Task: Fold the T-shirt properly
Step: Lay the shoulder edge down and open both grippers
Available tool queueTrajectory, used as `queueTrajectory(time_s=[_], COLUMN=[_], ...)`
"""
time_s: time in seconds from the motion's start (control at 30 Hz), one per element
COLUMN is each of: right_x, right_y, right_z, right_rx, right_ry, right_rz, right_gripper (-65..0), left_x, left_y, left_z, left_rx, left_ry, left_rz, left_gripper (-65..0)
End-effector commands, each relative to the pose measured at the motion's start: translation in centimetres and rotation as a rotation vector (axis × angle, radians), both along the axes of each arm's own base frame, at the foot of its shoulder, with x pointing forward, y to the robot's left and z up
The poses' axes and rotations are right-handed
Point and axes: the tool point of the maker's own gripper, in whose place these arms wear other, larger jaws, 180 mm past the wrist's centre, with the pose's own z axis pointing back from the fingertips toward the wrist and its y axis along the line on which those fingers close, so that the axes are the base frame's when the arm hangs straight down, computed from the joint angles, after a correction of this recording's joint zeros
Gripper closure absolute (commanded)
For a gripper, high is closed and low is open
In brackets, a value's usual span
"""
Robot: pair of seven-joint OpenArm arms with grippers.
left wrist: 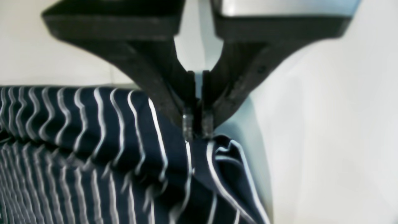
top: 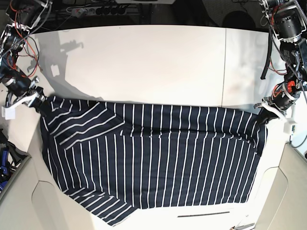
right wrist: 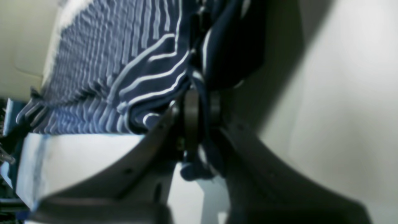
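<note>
The T-shirt (top: 158,158), dark navy with thin white stripes, lies spread across the white table (top: 144,62), with one sleeve folded over at its left part. My left gripper (top: 263,114) is at the shirt's right upper corner. In the left wrist view that gripper (left wrist: 197,128) is shut on a bunched edge of the T-shirt (left wrist: 93,149). My right gripper (top: 42,102) is at the left upper corner. The right wrist view shows this gripper (right wrist: 200,107) shut on a fold of the T-shirt (right wrist: 130,71), with cloth hanging through between the jaws.
Cables show at the table's left and right sides. A small white tag (top: 56,70) lies at the back left. A thin dark strip (top: 196,214) lies near the front edge. Beige panels (top: 288,191) flank the front corners.
</note>
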Motion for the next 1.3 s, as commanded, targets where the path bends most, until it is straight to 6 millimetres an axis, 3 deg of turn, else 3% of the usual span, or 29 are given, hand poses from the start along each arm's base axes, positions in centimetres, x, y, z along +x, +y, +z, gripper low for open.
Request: queueTrajectory(time_s=[0.0,0.3,0.47,0.83,1.03,1.27], right_x=[0.6,-4.8,-7.2,-11.2,-13.0,-14.4], right_y=[-0.8,-1.5,-1.3,-1.8,-3.3,-5.1], right_z=[1.8,0.4,-0.1,-0.1,-0.4,-0.2], right_rx=[-0.017,-0.008,-0.035,-0.123,-0.174,-0.202], right_ry=[-0.062,0.015,0.055,0.131,0.194,0.221], right_rz=[-0.003,-0.019,-0.001,0.055,0.078,0.041], right_gripper=[0.0,0.0,0.0,0.0,0.0,0.0], left_x=[0.6,-5.2,-8.2,-14.1,-15.9,-16.6], left_y=[0.5,0.2,-1.1,-3.0,-4.5,-4.6], left_z=[1.7,2.1,2.8,1.5,2.1,2.2], left_rx=[0.014,0.028,0.076,0.099,0.106,0.123], left_ry=[-0.052,-0.014,0.005,0.122,0.134,0.144], left_rz=[-0.005,-0.022,-0.078,-0.115,-0.143,-0.135], left_gripper=[0.0,0.0,0.0,0.0,0.0,0.0])
